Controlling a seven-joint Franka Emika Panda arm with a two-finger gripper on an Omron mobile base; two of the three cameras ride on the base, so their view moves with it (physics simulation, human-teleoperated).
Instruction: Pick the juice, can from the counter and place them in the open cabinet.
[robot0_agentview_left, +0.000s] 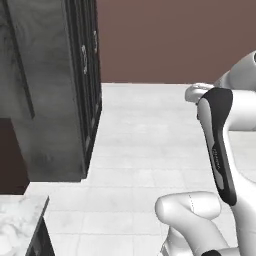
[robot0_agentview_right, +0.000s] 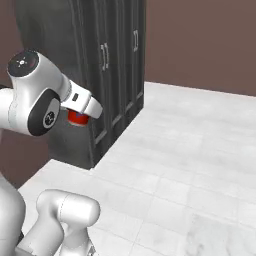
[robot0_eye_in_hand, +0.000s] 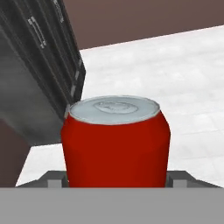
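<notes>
i hold the can (robot0_eye_in_hand: 115, 142) in my jaws, clamped on its two sides, low on its body. it is a short red cylinder with a silvery top, and it sits upright in my grip, its long axis running across the way my fingers point, the silver top uppermost. in the right base view the can (robot0_agentview_right: 77, 118) shows as a small red patch just under my white hand, up in the air, well clear of the pale tiled floor (robot0_agentview_right: 180, 160). a tall dark grey cabinet (robot0_agentview_right: 107, 65) stands just beyond the can. from my hand it lies ahead and to the left, its doors with silver bar handles shut on the faces i can see. i cannot see any open door or shelf from here. a corner of the marble bench (robot0_agentview_left: 17, 220) shows low in the left base view. i judge the can is picked and the placing is not yet done; the coming move turns on finding the open side of the cabinet and bringing the can in upright.
</notes>
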